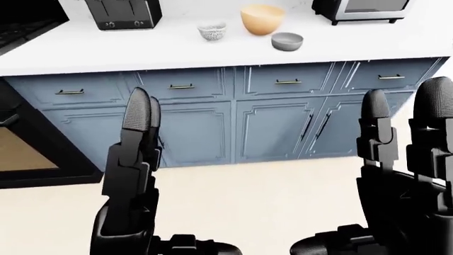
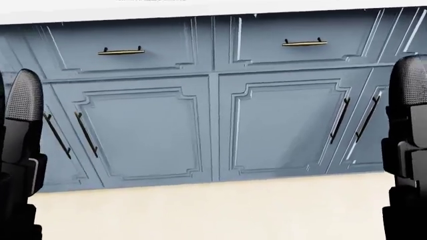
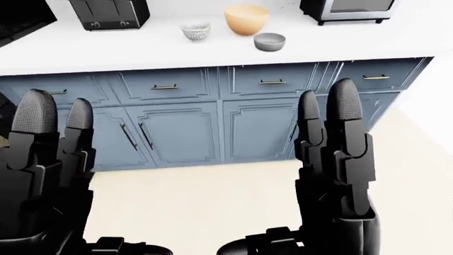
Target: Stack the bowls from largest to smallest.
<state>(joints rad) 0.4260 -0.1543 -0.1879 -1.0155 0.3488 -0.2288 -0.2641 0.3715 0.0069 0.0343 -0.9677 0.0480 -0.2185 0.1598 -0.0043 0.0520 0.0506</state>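
You have three bowls on the white countertop [image 1: 142, 50], well apart from its near edge: a patterned small bowl [image 1: 212, 31], an orange large bowl [image 1: 262, 19], a grey bowl [image 1: 287, 41]. Your left hand [image 1: 134, 175] and right hand [image 3: 333, 164] stand open, empty, above bare floor [image 1: 269, 196] before the blue cabinets [image 1: 262, 119].

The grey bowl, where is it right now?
In the left-eye view the grey bowl sits on the white counter near the top, right of centre, just below and right of the orange bowl and left of the toaster oven.
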